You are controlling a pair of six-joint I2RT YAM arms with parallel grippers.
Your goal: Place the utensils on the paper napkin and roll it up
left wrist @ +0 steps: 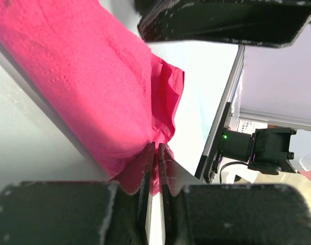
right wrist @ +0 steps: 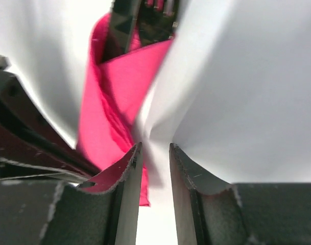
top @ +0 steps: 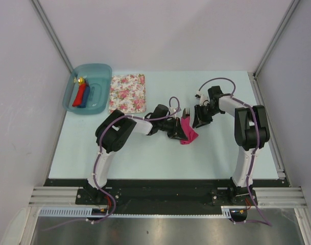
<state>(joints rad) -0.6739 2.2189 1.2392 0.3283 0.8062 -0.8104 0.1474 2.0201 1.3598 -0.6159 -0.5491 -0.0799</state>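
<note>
While the left tool (left wrist: 156,153) pinches the paper napkin (left wrist: 94,87) near the middle of the surface (top: 221,153), the right tool (right wrist: 153,153), jaws apart and empty beside it, should press the fold snug around the utensils (right wrist: 155,15).

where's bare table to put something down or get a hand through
Free: the near strip of table between the arm bases, in front of the paper napkin; the far right corner behind the right arm; the far edge right of the floral cloth. Crowded: the centre, where both arms meet at the napkin, and the far left, taken by tray and cloth.
</note>
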